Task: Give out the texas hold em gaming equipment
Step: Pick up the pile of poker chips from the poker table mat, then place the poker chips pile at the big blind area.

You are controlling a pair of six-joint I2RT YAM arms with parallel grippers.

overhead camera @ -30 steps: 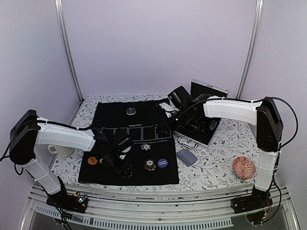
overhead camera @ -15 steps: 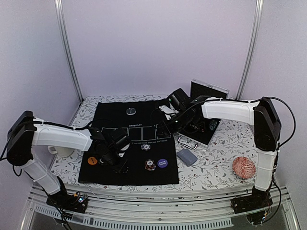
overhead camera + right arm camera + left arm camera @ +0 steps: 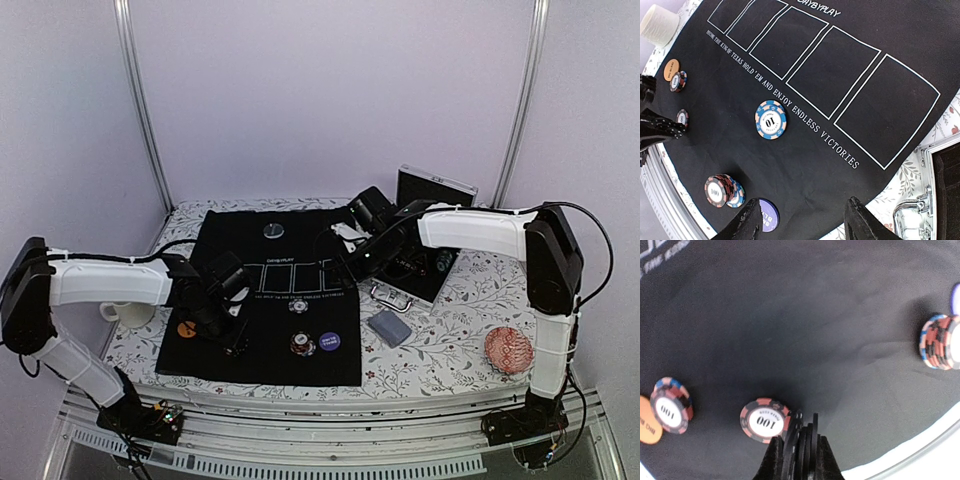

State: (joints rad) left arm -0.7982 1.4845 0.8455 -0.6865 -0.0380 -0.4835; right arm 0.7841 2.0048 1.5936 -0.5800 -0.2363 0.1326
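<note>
Left gripper is closed and empty near the mat's front edge, beside a flat red chip. Right gripper is hanging half open and empty. Orange button, purple button and a chip pile are sitting out. Printed card boxes are showing no cards, with the card deck lying off the mat. Probably about halfway.

- Left arm wore smooth white shells over its long links, with black joint housings.
- Right arm matched it: white shells, with black blocks at elbow and shoulder.
- Thin black cables looped loosely beside both arms.
- Bases were black, each with small coloured wiring on a board.
- Left gripper and right gripper had matte black, tapering fingers.
</note>
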